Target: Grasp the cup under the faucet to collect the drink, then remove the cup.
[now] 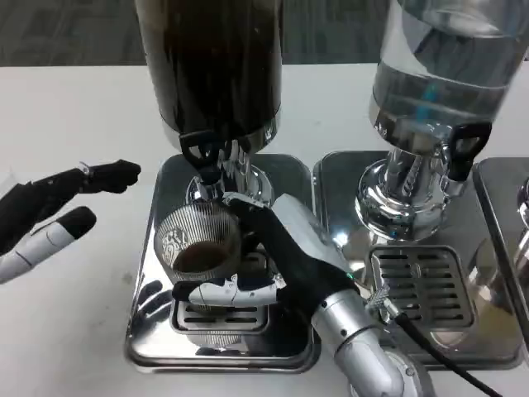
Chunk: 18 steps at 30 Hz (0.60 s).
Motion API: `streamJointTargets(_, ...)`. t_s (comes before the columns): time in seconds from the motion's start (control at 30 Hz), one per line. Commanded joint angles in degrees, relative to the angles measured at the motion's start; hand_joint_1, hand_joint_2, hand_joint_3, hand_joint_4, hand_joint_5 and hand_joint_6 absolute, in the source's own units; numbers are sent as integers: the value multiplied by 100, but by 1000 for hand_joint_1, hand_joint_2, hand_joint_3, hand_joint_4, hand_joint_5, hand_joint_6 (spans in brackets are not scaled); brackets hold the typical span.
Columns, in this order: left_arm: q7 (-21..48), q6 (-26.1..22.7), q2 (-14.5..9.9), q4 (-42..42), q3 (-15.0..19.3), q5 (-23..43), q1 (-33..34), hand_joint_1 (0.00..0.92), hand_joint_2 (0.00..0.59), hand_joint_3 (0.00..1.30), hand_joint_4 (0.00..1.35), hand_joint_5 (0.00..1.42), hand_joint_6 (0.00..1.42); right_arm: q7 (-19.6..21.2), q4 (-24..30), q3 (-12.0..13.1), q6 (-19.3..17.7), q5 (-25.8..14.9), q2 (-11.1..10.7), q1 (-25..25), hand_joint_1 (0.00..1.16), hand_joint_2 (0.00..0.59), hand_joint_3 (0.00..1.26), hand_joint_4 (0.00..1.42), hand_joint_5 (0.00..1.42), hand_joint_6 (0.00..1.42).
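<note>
A clear ribbed cup (197, 241) with a little brown drink in its bottom stands under the black faucet (203, 157) of the dark drink dispenser (211, 66). My right hand (277, 260) wraps the cup from the right, one finger behind it and another curling below its front. My left hand (54, 219) hovers over the white table left of the machine, fingers spread and holding nothing.
The cup sits over the chrome drip tray (157, 331) with its slotted grate. A second dispenser (438, 74) of clear liquid with a black tap (464, 149) stands to the right on its own tray (488, 331). A black cable runs from my right wrist.
</note>
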State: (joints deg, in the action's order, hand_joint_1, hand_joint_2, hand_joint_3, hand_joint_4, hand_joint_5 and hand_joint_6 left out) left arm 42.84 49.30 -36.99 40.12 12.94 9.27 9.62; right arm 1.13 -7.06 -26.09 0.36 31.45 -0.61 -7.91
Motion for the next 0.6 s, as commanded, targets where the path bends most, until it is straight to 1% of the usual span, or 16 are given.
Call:
streamJointTargets(0.03,-59,-7,-38,36,1,41,-16,0,102,276,236,223,159,74,80,-57,112,130,-2,7,763,54,344,327,458,580)
streamJointTargets(0.13,-65,-4,-37,34,3,39,-18,0,100,281,239,223,160,160,100,-80,119,222,-9,29,767,56,371,372,513,677)
streamJointTargets(0.2,-64,-5,-36,37,4,42,-15,0,84,285,245,223,160,174,97,-79,123,218,-2,37,764,59,386,401,557,756)
streamJointTargets(0.27,-62,-4,-35,35,2,42,-15,0,84,286,245,223,160,211,99,-75,109,215,0,54,766,57,401,431,592,820)
streamJointTargets(0.37,-59,-5,-31,34,-2,42,-12,0,85,286,246,223,160,373,123,-72,41,270,-14,104,770,53,422,475,638,887)
streamJointTargets(0.5,-65,5,-25,35,-5,38,-9,0,85,286,246,223,160,470,140,-84,-1,289,-27,141,780,56,450,524,698,975)
streamJointTargets(0.6,-67,9,-21,33,-4,40,-5,0,89,286,246,223,160,616,214,-83,-92,316,-45,219,773,69,468,571,742,1019)
